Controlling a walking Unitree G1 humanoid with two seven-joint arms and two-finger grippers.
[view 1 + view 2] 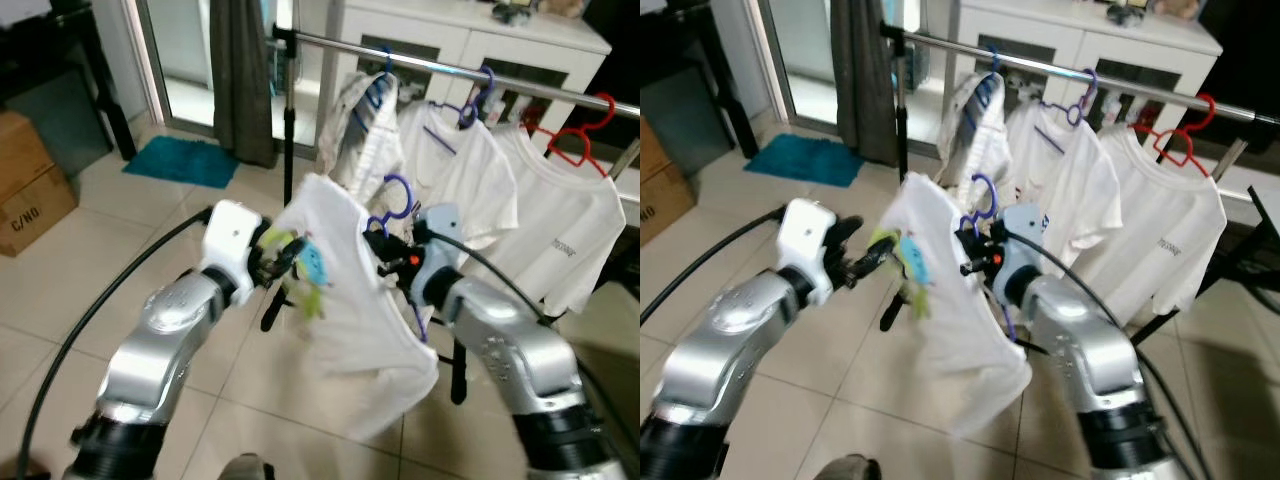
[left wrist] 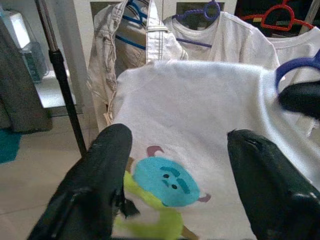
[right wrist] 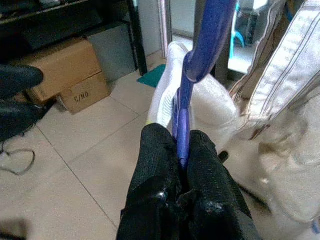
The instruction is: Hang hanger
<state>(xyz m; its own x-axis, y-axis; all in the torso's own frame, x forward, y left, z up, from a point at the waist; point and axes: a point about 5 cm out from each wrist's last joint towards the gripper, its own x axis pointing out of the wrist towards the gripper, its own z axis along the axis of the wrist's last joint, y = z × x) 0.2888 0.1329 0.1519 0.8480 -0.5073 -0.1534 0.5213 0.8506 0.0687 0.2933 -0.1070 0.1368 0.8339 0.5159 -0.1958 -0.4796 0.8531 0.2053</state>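
Right hand (image 3: 182,145) clamps purple plastic hanger (image 1: 398,195) w/ white cartoon-print T-shirt (image 1: 340,290); left hand (image 2: 177,165) spread open; silver metal rail (image 1: 440,68) at 12 o'clock, unhung.

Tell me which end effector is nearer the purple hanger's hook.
Right. The right end effector is shut on the purple hanger just below its hook; the left end effector sits open at the white shirt's front, farther off.

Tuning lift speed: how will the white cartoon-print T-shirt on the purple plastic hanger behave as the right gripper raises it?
Likely floppy: the white cartoon-print T-shirt drapes in loose folds below the purple plastic hanger. Probably light, since the right gripper carries it pinching the thin hanger alone. It may swing; the open left gripper sits at the print, not visibly gripping.
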